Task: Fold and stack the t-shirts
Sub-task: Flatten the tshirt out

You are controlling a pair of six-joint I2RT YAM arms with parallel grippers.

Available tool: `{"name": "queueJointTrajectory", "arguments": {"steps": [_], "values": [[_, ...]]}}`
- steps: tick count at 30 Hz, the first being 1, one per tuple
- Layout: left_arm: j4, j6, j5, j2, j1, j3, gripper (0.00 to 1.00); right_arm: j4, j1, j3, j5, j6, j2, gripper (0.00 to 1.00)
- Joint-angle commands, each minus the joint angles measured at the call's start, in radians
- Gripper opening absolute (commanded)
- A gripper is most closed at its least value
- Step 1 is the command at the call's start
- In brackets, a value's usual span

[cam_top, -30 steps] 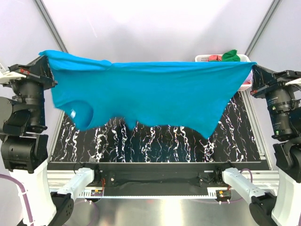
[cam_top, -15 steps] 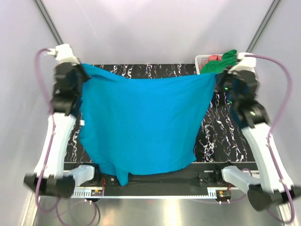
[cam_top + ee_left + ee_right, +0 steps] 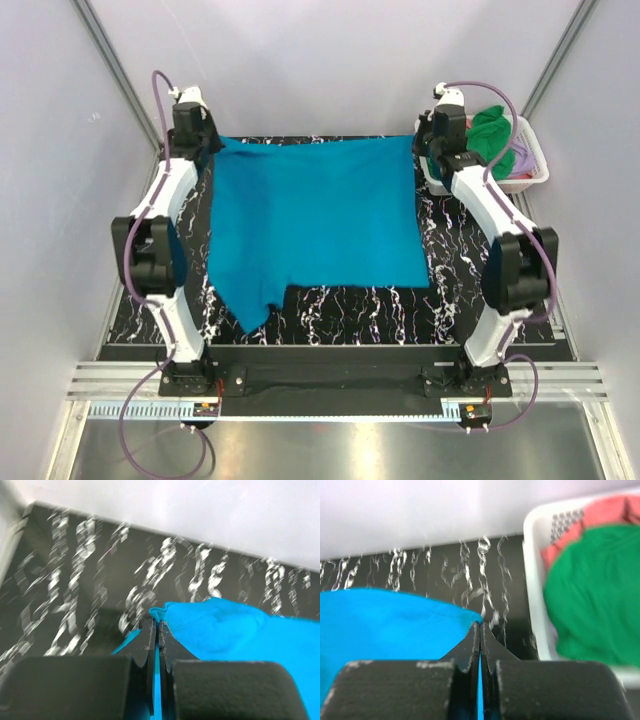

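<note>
Well, the teal shirt (image 3: 315,215) is held up, stretched between both arms over the far and middle part of the desk (image 3: 350,305). Its far hem runs well above the desk and the cloth is mostly flat, with a few soft ripples. Its near edge is straight toward the right, while toward the near left corner a flap tapers to a point short of the near edge. A strip of black, white-veined desk shows bare along the near edge and down both sides.

Both arms reach out to the far edge. The left arm (image 3: 165,195) ends at the far left corner. Its wrist view shows the left jaws pressed together with a fold of the teal shirt (image 3: 225,625) pinched between them, and the cloth bunches up just beyond the tips. The right arm (image 3: 480,195) ends near the far right corner. The right jaws are likewise closed tight on the teal shirt (image 3: 390,620) at its other far corner, where the cloth is drawn to a thin edge right at the tips.

A white basket (image 3: 538,172) stands at the far right corner, just beside the right jaws. A green shirt (image 3: 490,130) is heaped in it, rising over the rim. The right wrist view also shows a pink shirt (image 3: 605,512) behind the green one, toward the basket's far wall. Both wrist views are somewhat blurred.
</note>
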Motion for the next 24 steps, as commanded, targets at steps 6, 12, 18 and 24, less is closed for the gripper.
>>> {"name": "queueJointTrajectory", "arguments": {"steps": [6, 12, 18, 24], "values": [[0.042, -0.055, 0.145, 0.241, 0.000, 0.382, 0.00, 0.105, -0.090, 0.365, -0.176, -0.010, 0.298, 0.00], [0.039, -0.046, 0.129, 0.259, 0.000, 0.410, 0.00, 0.121, -0.152, 0.424, -0.289, 0.034, 0.362, 0.00], [0.080, 0.001, 0.090, 0.153, 0.000, 0.237, 0.00, 0.119, -0.181, 0.380, -0.369, 0.046, 0.337, 0.00], [0.085, 0.023, -0.082, -0.044, 0.001, 0.086, 0.00, 0.066, -0.207, 0.367, -0.392, 0.074, 0.255, 0.00]]}}
